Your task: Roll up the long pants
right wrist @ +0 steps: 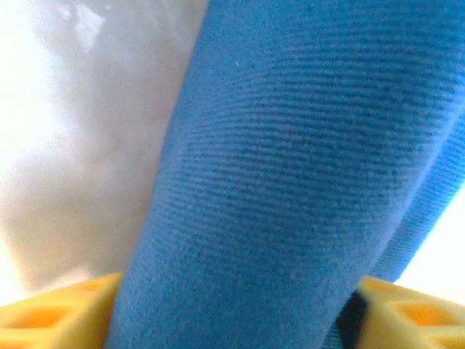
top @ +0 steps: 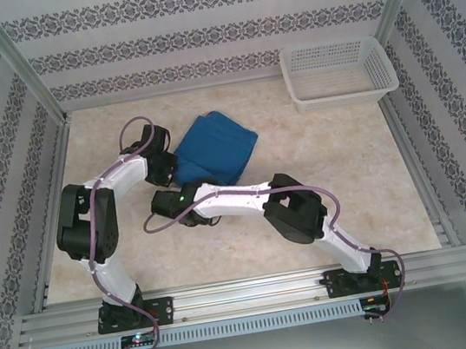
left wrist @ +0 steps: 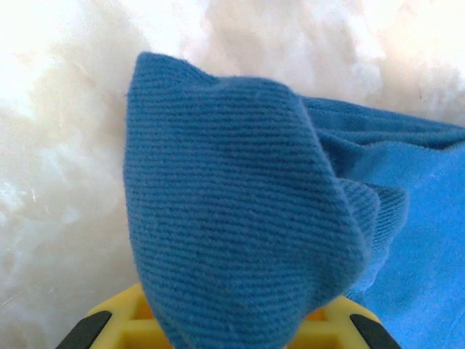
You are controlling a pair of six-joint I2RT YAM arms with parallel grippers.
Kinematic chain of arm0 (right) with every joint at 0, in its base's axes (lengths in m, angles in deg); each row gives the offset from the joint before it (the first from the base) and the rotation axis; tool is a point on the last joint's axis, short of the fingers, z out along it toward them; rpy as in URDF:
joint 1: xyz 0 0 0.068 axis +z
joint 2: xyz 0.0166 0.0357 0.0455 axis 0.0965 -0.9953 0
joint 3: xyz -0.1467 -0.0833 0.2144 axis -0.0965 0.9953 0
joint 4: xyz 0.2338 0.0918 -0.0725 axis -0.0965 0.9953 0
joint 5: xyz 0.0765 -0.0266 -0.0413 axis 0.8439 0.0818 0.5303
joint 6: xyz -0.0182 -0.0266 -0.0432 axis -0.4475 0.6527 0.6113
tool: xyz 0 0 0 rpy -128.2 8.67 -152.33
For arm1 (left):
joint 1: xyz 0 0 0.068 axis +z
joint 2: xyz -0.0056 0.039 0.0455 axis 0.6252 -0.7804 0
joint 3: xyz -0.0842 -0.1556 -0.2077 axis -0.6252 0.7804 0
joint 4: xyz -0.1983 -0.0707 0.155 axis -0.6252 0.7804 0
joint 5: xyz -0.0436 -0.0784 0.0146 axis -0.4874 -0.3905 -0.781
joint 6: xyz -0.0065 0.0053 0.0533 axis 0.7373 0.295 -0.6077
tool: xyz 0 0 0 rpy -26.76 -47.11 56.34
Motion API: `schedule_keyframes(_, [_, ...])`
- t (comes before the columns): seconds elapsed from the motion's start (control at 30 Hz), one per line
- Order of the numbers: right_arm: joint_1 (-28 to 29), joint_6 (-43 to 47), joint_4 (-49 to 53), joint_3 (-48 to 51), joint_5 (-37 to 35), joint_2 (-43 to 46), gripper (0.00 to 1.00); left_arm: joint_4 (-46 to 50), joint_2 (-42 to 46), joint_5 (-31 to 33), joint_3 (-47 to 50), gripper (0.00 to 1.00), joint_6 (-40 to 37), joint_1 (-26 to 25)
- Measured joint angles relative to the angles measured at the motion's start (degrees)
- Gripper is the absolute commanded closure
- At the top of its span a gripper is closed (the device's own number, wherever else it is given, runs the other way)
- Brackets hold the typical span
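The long pants (top: 216, 146) lie as a folded royal-blue bundle left of the table's middle. My left gripper (top: 170, 164) sits at the bundle's near-left edge. In the left wrist view a bunched fold of the long pants (left wrist: 232, 218) rises from between the yellow fingers (left wrist: 120, 323), and the gripper (left wrist: 232, 336) is shut on it. My right gripper (top: 180, 185) reaches in from the right, just in front of the left one. A wide fold of the long pants (right wrist: 290, 182) fills the gap between its yellow fingers (right wrist: 58, 313) and hides the tips of the gripper (right wrist: 236, 323).
A white plastic basket (top: 338, 71) stands at the back right corner. Bare marbled tabletop (top: 335, 150) stretches to the right of the bundle. Patterned walls and aluminium rails (top: 251, 293) enclose the table.
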Motion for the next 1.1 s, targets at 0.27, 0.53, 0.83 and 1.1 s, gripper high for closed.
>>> schedule_keyframes(0.27, [-6.38, 0.24, -0.55, -0.68, 11.74, 1.07, 1.0, 2.71, 3.45, 0.07, 0.76, 0.0, -1.57, 0.31])
schedule_keyframes(0.53, [-17.51, -6.49, 0.52, -2.32, 40.98, 4.13, 1.0, 4.46, 6.95, 0.11, 0.31, 0.0, -2.38, 0.31])
schedule_keyframes(0.83, [-21.38, -12.26, 3.41, -2.73, 68.0, 4.15, 1.0, 2.43, 6.23, -0.04, 0.76, 0.0, -2.34, 0.31])
schedule_keyframes(1.1, [-21.44, -14.45, 3.48, 0.35, 79.38, 6.34, 1.0, 1.31, 3.02, -0.31, 0.76, 0.02, -2.16, -0.15])
